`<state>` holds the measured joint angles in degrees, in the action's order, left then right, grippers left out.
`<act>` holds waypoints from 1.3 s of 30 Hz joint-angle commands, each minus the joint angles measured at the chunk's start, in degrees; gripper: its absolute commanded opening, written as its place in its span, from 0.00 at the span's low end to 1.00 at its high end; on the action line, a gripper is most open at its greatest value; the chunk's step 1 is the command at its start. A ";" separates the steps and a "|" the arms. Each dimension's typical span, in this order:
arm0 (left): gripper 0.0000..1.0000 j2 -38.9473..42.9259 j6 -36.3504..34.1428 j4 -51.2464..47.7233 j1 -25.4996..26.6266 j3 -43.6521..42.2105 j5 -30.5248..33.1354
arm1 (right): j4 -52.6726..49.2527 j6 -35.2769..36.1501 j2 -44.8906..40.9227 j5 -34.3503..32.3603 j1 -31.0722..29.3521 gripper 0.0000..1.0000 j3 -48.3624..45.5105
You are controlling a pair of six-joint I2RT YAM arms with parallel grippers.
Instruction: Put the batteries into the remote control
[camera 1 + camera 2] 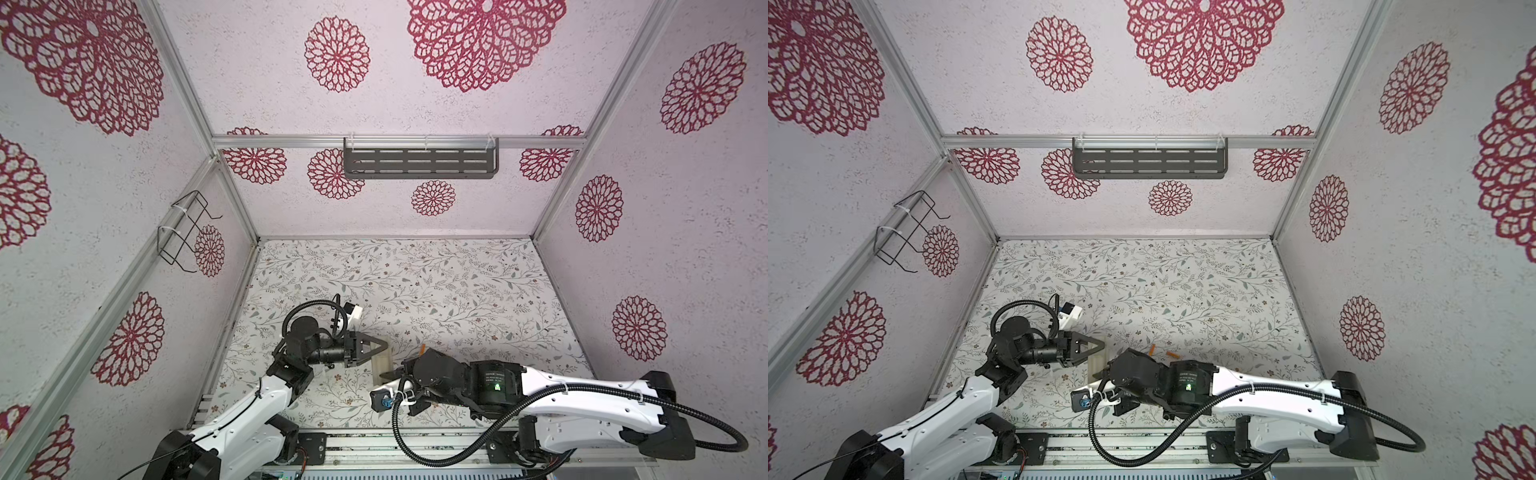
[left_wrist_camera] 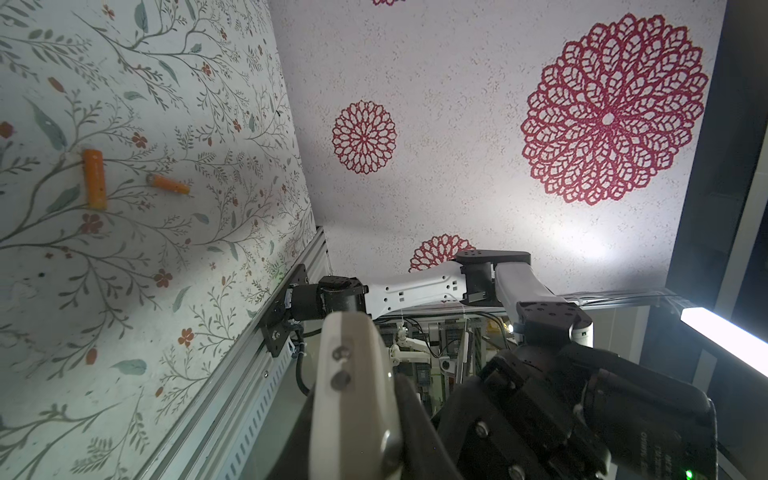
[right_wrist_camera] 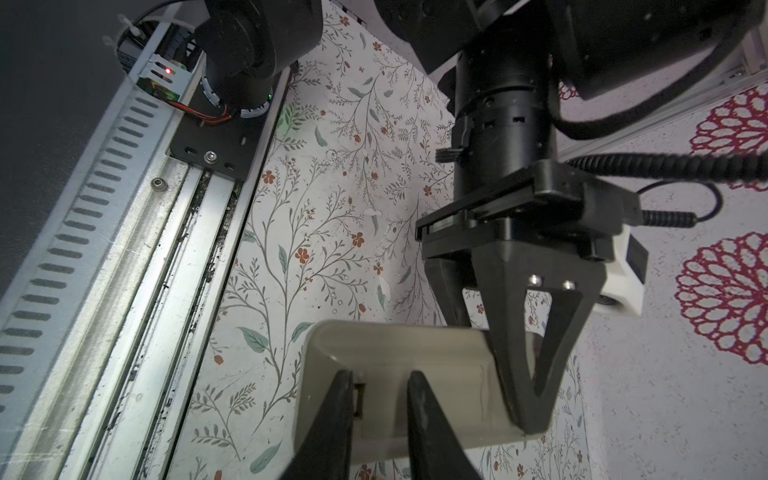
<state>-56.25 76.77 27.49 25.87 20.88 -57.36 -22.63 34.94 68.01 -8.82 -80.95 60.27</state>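
Observation:
The remote control (image 1: 382, 365) (image 1: 1096, 365) hangs above the floral table, its plain beige back (image 3: 415, 345) facing the right wrist camera. My left gripper (image 1: 384, 347) (image 2: 361, 415) is shut on its far end, seen edge-on in the left wrist view as the remote (image 2: 353, 357). My right gripper (image 1: 388, 376) (image 3: 380, 376) has its fingers a narrow gap apart, tips against the remote's back, one tip beside a small slot. Two orange batteries (image 1: 1152, 349) (image 1: 1172, 355) lie on the table just behind the right arm, also plain in the left wrist view (image 2: 94, 178) (image 2: 168, 184).
A grey slotted shelf (image 1: 419, 160) hangs on the back wall and a black wire rack (image 1: 185, 226) on the left wall. A metal rail (image 1: 374, 449) with both arm bases runs along the table's front edge. Patterned walls close in three sides.

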 commanded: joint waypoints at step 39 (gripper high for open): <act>0.00 -0.44 -0.75 0.49 0.94 1.70 -1.44 | -1.32 -0.72 1.08 -3.14 1.05 0.25 2.66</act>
<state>-57.28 75.66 25.69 26.30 20.97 -57.36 -23.05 34.94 70.65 -14.61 -80.23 62.13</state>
